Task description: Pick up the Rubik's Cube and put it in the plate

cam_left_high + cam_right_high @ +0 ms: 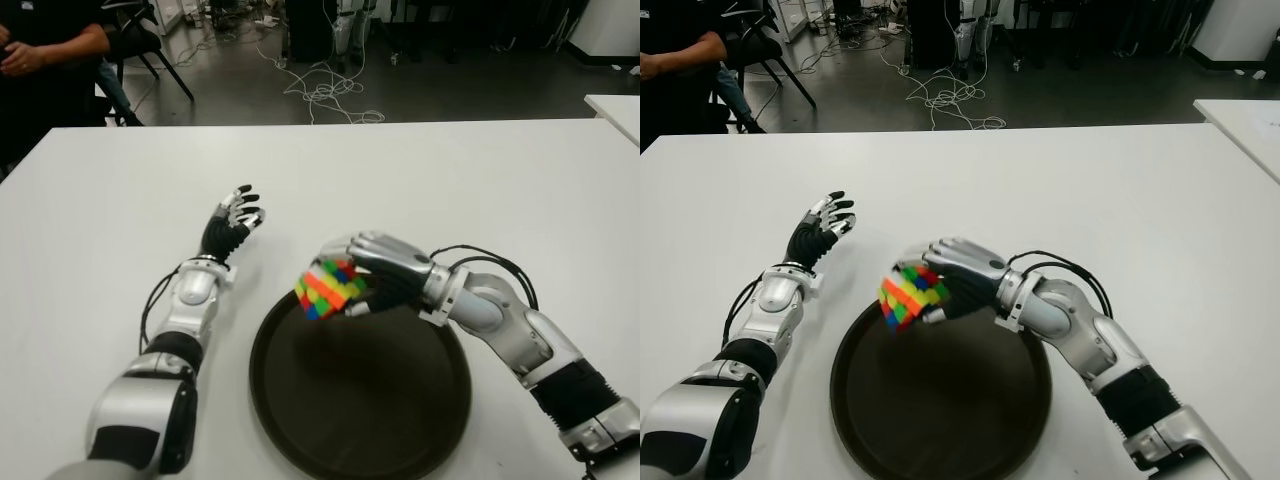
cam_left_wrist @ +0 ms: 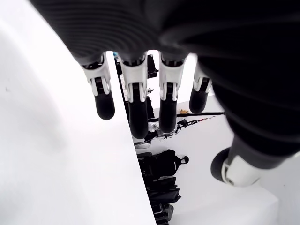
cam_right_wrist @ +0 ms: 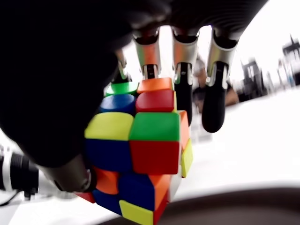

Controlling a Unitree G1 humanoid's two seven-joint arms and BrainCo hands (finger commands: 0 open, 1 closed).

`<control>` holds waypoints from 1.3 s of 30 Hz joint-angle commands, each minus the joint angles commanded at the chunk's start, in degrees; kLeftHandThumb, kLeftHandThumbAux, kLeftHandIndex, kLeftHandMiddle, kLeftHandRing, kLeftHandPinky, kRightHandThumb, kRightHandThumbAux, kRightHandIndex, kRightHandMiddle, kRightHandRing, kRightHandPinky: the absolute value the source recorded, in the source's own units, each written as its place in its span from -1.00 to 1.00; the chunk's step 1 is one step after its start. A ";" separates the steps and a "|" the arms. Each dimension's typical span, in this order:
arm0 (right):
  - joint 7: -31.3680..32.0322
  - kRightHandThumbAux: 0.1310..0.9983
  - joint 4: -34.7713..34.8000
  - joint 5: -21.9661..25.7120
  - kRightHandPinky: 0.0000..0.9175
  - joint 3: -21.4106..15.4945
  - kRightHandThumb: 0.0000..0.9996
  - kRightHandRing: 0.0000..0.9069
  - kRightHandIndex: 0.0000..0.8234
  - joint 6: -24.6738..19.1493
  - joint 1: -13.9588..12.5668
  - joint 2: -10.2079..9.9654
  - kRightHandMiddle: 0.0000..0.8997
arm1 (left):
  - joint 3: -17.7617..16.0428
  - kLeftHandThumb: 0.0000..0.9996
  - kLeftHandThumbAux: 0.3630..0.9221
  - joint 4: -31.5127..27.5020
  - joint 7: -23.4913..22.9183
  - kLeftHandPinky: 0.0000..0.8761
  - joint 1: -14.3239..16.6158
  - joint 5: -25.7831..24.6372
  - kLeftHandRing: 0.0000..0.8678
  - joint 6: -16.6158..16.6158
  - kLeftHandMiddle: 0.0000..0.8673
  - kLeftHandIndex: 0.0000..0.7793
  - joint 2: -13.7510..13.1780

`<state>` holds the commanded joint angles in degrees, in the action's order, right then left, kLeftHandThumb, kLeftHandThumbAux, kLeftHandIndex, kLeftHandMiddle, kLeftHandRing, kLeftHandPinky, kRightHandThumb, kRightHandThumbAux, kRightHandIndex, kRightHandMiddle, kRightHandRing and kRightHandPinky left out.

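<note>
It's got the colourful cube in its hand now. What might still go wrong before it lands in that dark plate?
The right hand holds the Rubik's Cube over the plate's far-left rim, not its middle, so an early release might send it tumbling onto the table. In the right wrist view only some fingers visibly touch the cube, so it could slip or twist. The left hand, open beside the plate, seems clear.

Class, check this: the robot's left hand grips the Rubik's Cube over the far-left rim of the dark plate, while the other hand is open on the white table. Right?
Wrong hand. The right hand grips the Rubik's Cube over the plate rim, as the right wrist view shows; the left hand is the open one, over the table.
</note>
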<state>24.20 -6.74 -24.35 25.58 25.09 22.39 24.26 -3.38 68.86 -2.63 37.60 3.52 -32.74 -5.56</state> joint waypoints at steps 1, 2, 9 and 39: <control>1.46 0.39 0.41 0.04 0.01 0.08 0.39 0.00 0.00 -0.76 0.26 0.30 0.02 | 0.03 -0.67 0.00 -0.03 0.10 -0.63 -0.02 0.07 -0.57 0.03 -0.56 -0.66 -0.01; 2.78 0.39 0.77 0.07 0.01 0.13 0.39 0.00 0.00 -1.43 0.50 0.54 0.02 | 0.06 -0.67 0.01 -0.05 0.19 -0.64 -0.03 0.13 -0.57 0.06 -0.56 -0.66 -0.01; 6.27 0.40 2.45 -0.10 0.04 -0.40 0.39 0.01 0.00 -3.78 0.53 0.60 0.05 | 0.16 -0.67 0.00 -0.28 0.41 -0.68 -0.14 0.32 -0.59 0.37 -0.58 -0.68 0.02; 0.87 0.41 -2.17 -7.60 -0.24 1.48 0.38 -0.27 -0.03 -3.04 0.06 -2.20 -0.35 | 0.58 -0.67 -0.05 -1.39 1.12 -0.65 -0.76 0.78 -0.56 -0.29 -0.56 -0.67 0.26</control>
<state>25.06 -8.91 -31.95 27.06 22.05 22.45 22.06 -2.80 67.47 -1.52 36.84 4.30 -33.03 -5.30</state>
